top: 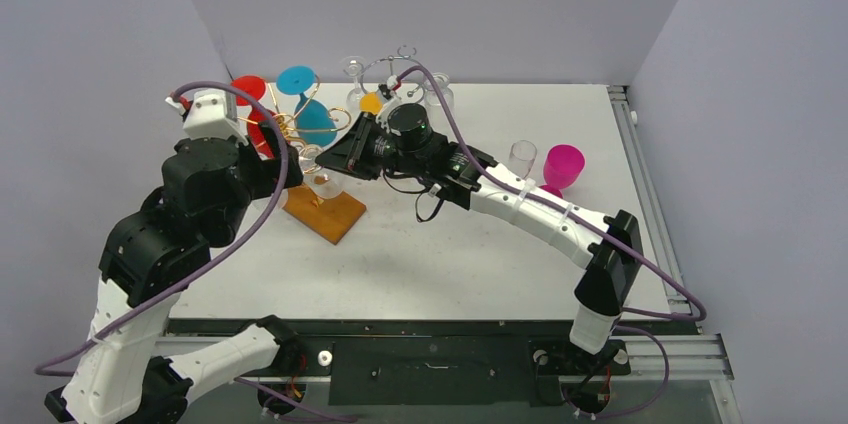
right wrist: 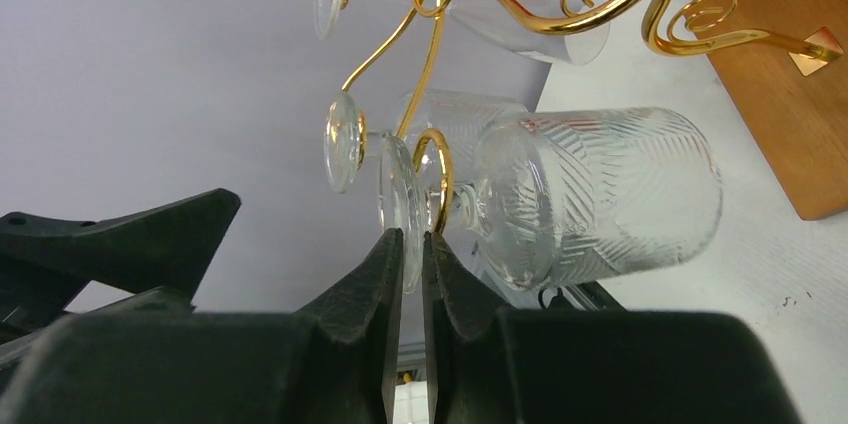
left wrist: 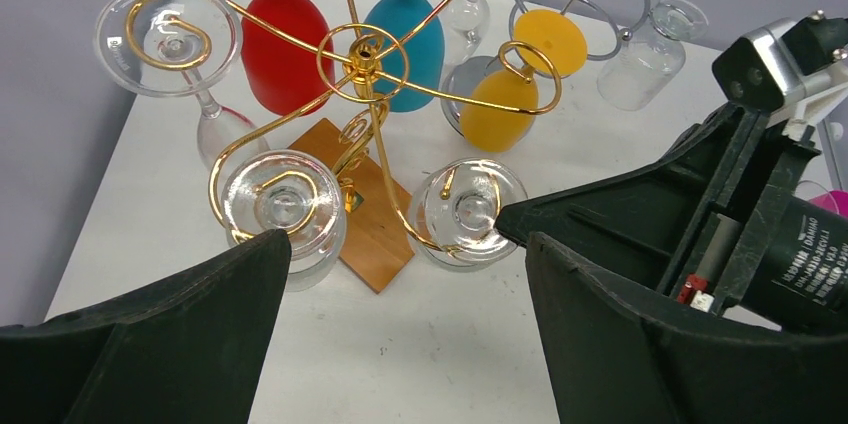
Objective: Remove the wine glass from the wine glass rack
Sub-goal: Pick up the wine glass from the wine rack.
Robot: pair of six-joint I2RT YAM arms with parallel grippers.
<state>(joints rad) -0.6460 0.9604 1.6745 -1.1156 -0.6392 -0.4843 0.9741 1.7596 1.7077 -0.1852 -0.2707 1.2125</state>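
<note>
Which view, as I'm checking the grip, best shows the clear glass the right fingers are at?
Right wrist: up close, the right fingers pinch the foot of the patterned glass. Left wrist shows mostly its foot from above; top external shows it small, partly behind the right gripper.

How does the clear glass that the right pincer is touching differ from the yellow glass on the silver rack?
The clear glass is see-through with a lined pattern on its bowl; the yellow glass is solid-coloured and plain. The right pincer pinches the clear glass's foot; nothing touches the yellow glass. Both hang upside down, the clear one from the gold rack, the yellow one from the silver rack.
</note>
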